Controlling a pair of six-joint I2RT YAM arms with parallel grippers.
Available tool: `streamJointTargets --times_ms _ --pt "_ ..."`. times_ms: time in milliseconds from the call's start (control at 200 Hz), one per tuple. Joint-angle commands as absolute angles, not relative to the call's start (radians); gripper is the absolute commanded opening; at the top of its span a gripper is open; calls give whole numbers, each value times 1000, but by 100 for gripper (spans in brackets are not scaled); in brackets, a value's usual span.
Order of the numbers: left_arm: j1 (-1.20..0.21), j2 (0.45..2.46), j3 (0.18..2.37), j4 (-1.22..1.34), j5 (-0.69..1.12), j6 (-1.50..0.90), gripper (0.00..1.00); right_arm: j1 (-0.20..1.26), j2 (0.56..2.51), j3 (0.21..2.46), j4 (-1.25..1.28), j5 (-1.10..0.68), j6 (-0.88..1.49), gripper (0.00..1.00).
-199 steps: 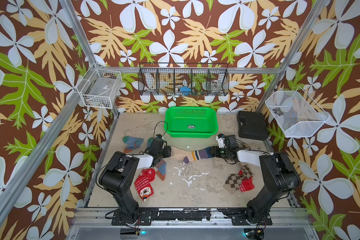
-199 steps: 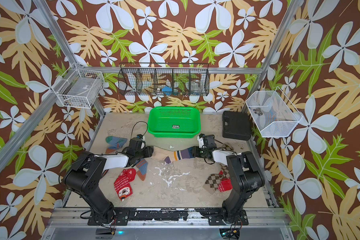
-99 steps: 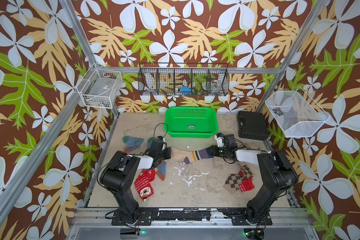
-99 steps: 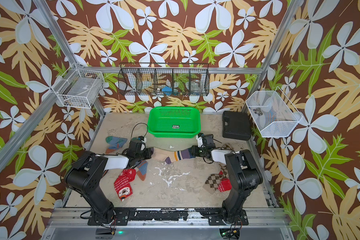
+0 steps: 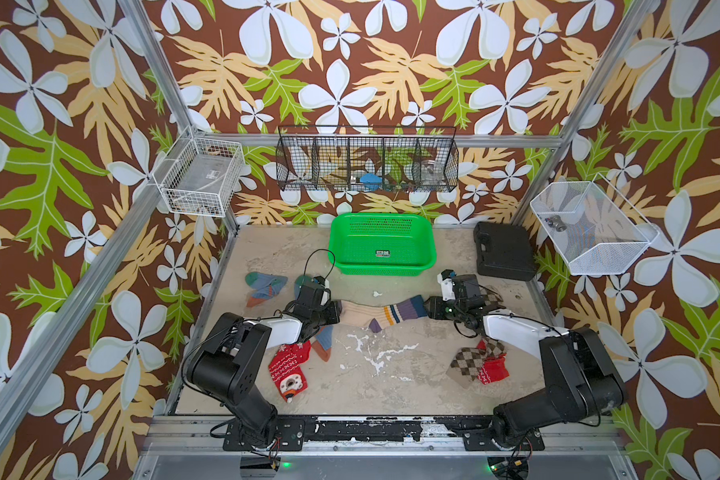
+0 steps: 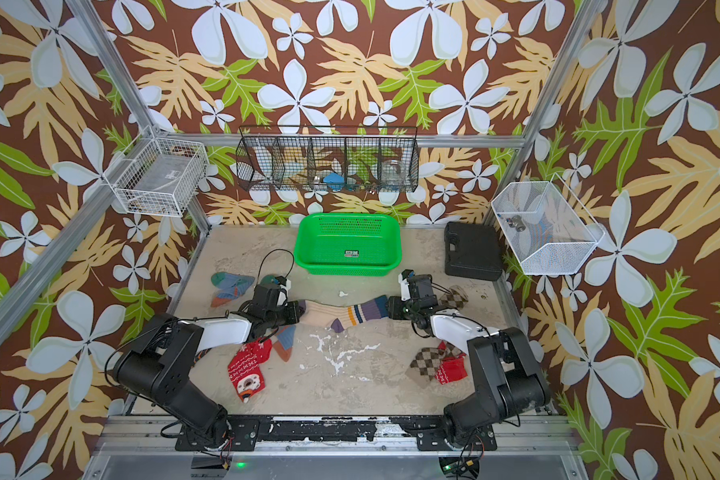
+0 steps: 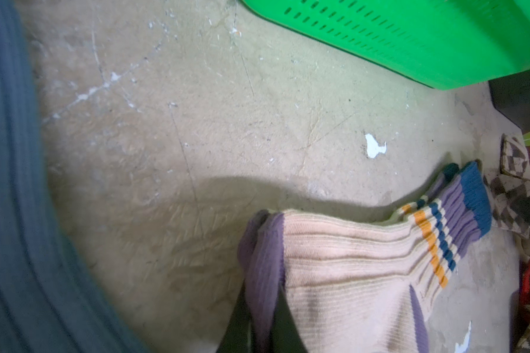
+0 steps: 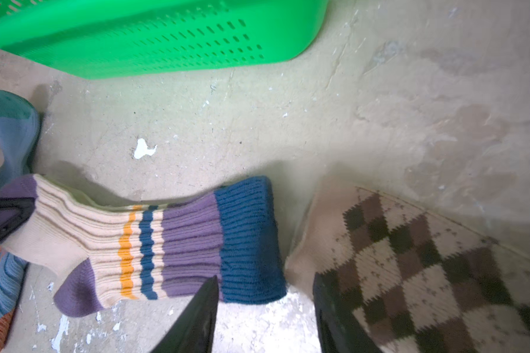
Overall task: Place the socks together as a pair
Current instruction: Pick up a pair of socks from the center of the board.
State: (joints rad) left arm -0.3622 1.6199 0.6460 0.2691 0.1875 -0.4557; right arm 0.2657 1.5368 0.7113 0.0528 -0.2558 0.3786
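And the left gripper is clamped tight on the purple toe of the cream ribbed sock with orange, navy and purple stripes. That sock lies stretched across the table just in front of the green perforated plastic basket. A second matching layer peeks out behind its edge, so the pair looks stacked. The right gripper stands about half open at the navy cuff end with nothing gripped, one finger by the cuff's corner, the other over the brown-and-beige argyle knitted sock just beside it. The trick now, I'd say: slide onto the cuff alone, catch both layers, stay clear of the argyle, then close and lift evenly with the left.
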Motion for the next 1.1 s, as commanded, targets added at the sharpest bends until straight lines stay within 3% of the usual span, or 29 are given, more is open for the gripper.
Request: streamJointTargets --times_ms 0,425,525,691,801,886,996,1096 --pt "-361 1596 647 215 160 -422 0 266 1581 721 59 -280 385 53" --pt "-362 1627 657 259 202 -434 0 300 1690 746 118 -408 411 49" --pt "-363 1629 658 262 206 -435 0 307 1714 754 114 -405 413 38" --pt "-361 1620 661 264 211 -439 0 307 1693 755 104 -384 414 8" --pt "-362 1592 668 251 216 -439 0 306 1617 766 53 -350 401 4" --pt "-362 1563 681 230 216 -437 0 307 1558 784 -1 -306 381 11" --pt "-362 1545 702 193 216 -427 0 306 1532 813 -78 -266 345 42" --pt "-361 1543 713 165 186 -413 0 307 1528 803 -84 -243 337 52"
